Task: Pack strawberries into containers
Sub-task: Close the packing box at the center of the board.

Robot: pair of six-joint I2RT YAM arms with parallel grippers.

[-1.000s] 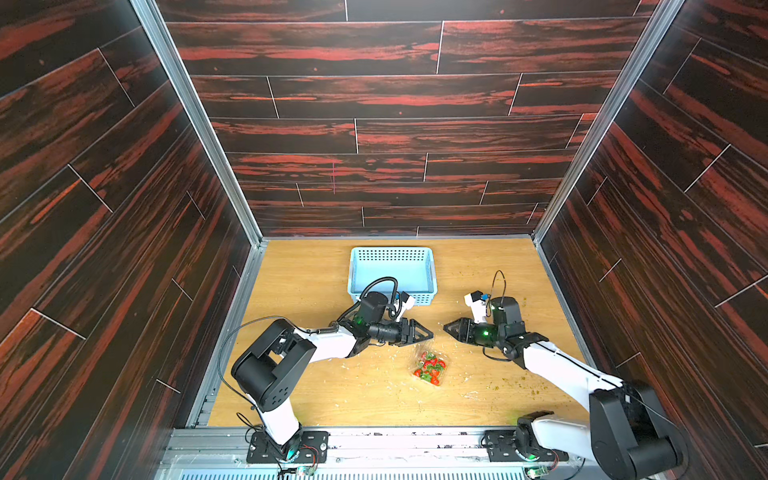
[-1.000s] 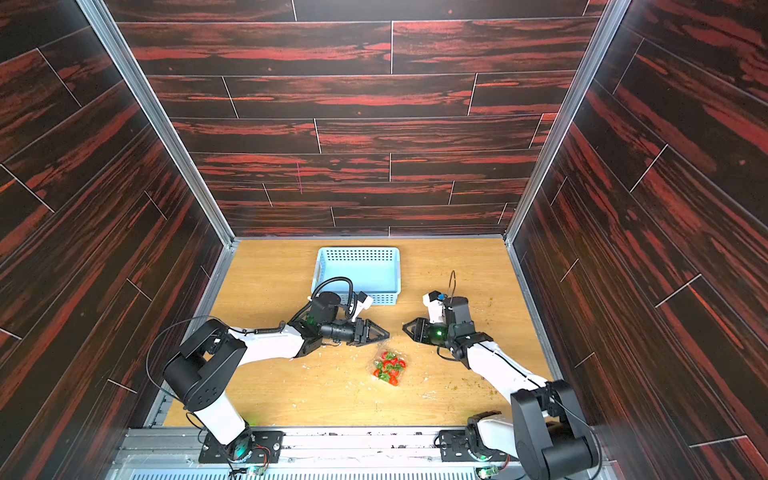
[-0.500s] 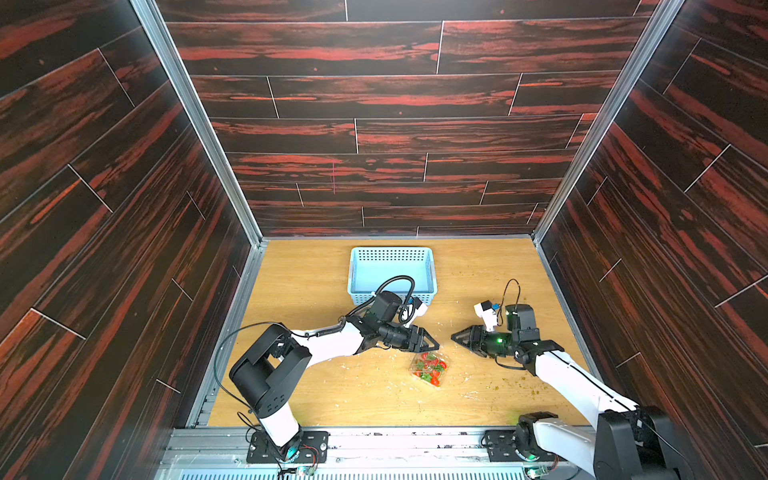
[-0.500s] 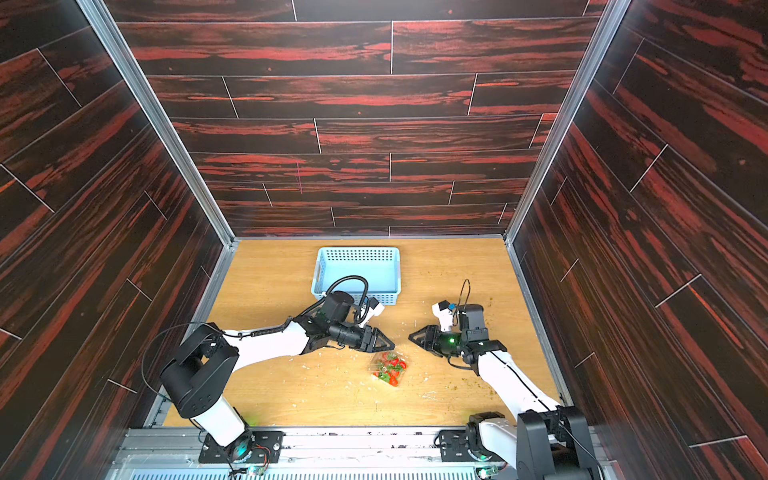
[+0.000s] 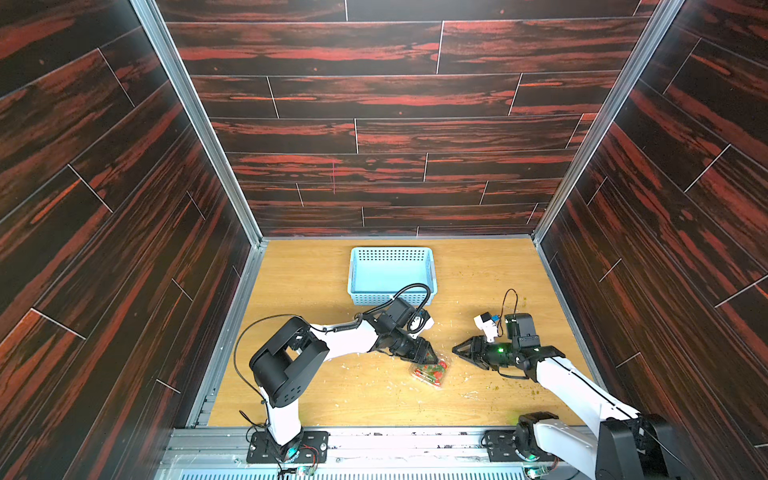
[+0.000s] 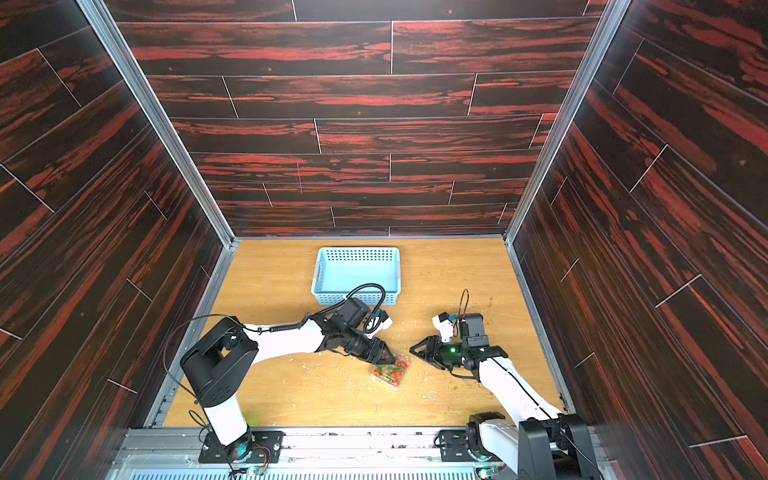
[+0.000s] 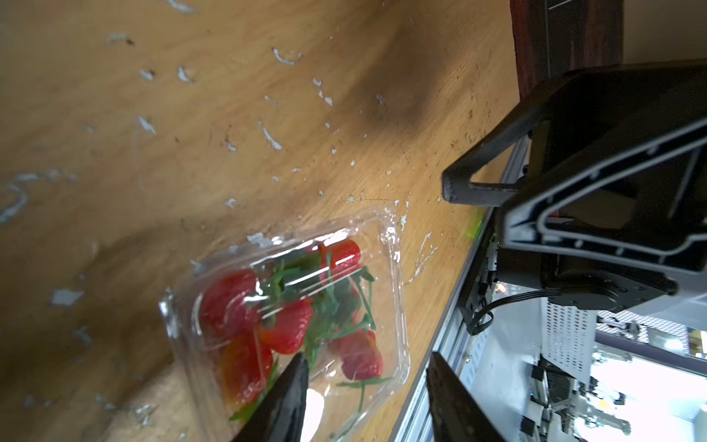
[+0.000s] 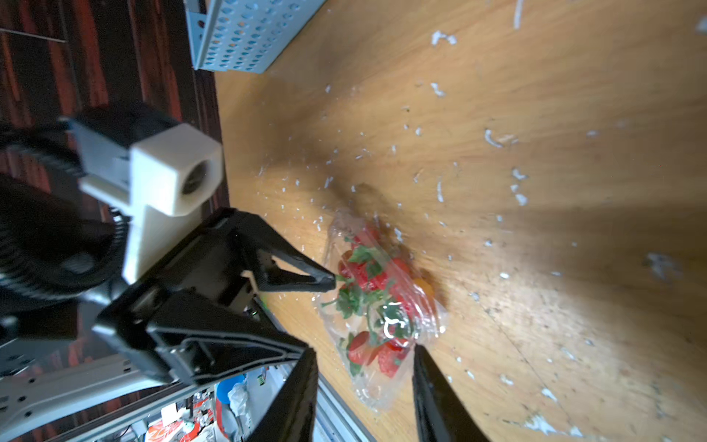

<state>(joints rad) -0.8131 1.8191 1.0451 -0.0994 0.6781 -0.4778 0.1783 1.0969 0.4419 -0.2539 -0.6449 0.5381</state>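
container (image 5: 432,381): lay on the table (image 5: 332,395), lower centre in both top views, strawberries (image 7: 287,325) inside | left gripper (image 5: 433,358): jaws stood partly apart, tips at container's edge, clamped nothing | right gripper (image 5: 456,351): jaws partly apart, empty, just beside container

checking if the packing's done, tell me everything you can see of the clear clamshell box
The clamshell box is a small, clear plastic rectangle with rounded corners and a glossy lid that looks folded down over it. Red strawberries with green caps fill it. It lies flat on the wooden table, between the left gripper and the right gripper. The left gripper's tip is at its edge, though whether they touch cannot be told. Neither gripper holds it.
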